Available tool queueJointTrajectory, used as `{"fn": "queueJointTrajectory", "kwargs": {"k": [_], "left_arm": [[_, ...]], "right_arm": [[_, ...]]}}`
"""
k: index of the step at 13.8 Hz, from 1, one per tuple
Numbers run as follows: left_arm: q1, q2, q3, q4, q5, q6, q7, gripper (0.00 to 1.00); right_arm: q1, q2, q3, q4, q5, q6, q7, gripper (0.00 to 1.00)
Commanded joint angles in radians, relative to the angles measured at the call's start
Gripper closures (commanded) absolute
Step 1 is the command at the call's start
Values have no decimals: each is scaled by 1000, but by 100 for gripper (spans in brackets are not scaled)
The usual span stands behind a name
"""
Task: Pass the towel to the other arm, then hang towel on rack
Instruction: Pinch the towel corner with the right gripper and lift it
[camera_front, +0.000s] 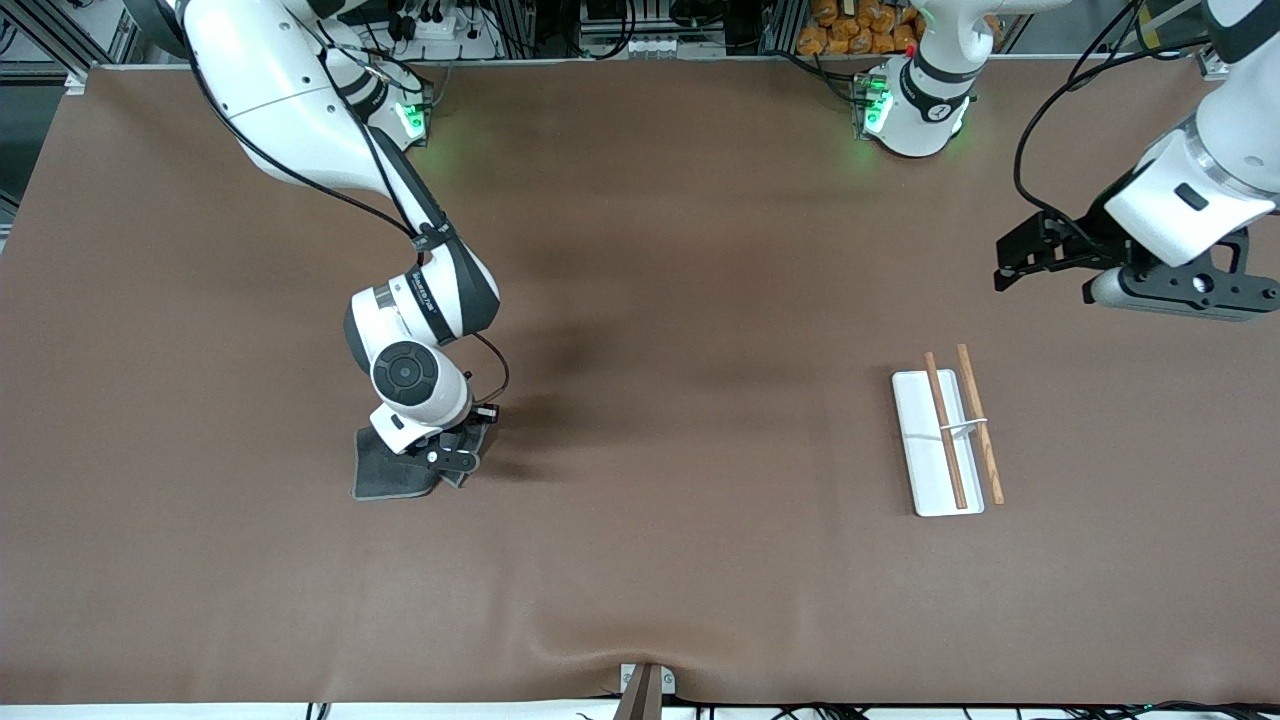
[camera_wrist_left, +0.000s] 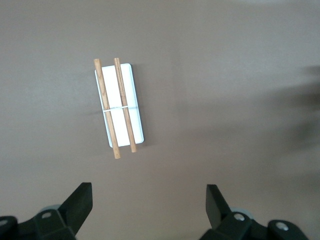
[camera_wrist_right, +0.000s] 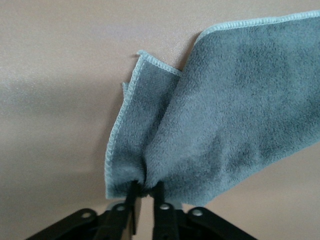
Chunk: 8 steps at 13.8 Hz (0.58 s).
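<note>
The dark grey towel (camera_front: 385, 478) lies on the brown table toward the right arm's end, one edge bunched upward. My right gripper (camera_front: 455, 460) is down on that edge, shut on a fold of the towel (camera_wrist_right: 225, 115) pinched between its fingers (camera_wrist_right: 134, 197). The rack (camera_front: 940, 440), a white base carrying two wooden rods, stands toward the left arm's end. My left gripper (camera_front: 1020, 262) hangs open and empty in the air, farther from the front camera than the rack. In the left wrist view the rack (camera_wrist_left: 119, 107) shows ahead of the open left gripper (camera_wrist_left: 149, 200).
A brown mat (camera_front: 680, 300) covers the whole table. A small metal clamp (camera_front: 645, 685) sits at the table edge nearest the front camera. Cables and equipment line the edge by the arm bases.
</note>
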Motion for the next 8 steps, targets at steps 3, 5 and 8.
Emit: {"fn": "queueJointTrajectory", "kwargs": {"k": [3, 5, 8], "left_arm": [[-21, 4, -2, 11, 7, -3, -34, 0], [-26, 4, -2, 11, 7, -6, -54, 0], [-38, 3, -2, 10, 8, -7, -82, 0]], "right_arm": [[-13, -4, 7, -5, -25, 11, 8, 100], [-24, -8, 7, 2, -23, 0, 3, 100], [-38, -20, 15, 18, -5, -28, 13, 100]]}}
